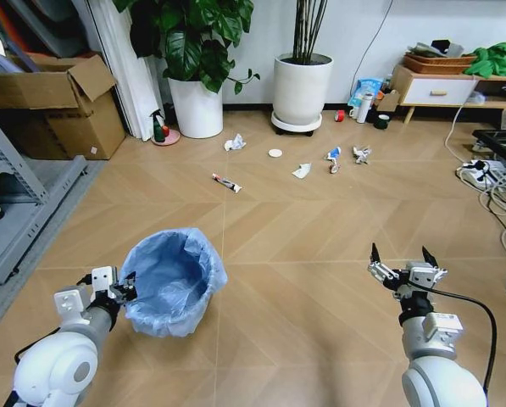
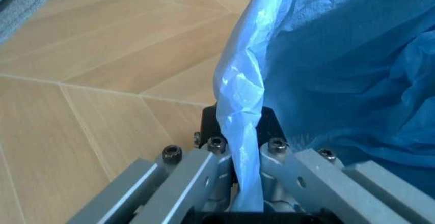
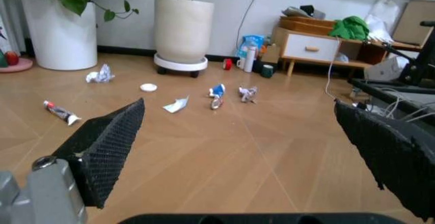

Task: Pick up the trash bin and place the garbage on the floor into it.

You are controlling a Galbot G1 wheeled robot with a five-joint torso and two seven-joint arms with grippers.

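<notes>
Bin (image 1: pixel 173 284), lined with a blue bag (image 2: pixel 353 56), sat on the wood floor (image 1: pixel 303 254) at the robot's left. The left end effector (image 1: pixel 124 289) was closed on the bag's ruffled rim, fingers (image 2: pixel 204 175) pinching a fold of plastic. The right end effector (image 1: pixel 402 257) hung wide open over bare floor, holding nothing, its black pads (image 3: pixel 112 145) well apart. Farther ahead, garbage lay scattered: a tube (image 1: pixel 226 182), crumpled tissue (image 1: pixel 234 142), a white disc (image 1: pixel 275 153), paper (image 1: pixel 302 170) and wrappers (image 1: pixel 332 158). Behind stood two white plant pots (image 1: pixel 302 87), cardboard boxes (image 1: pixel 53 102) and a low cabinet (image 1: pixel 439 87). Cables (image 1: pixel 498 182) trailed on the right.
</notes>
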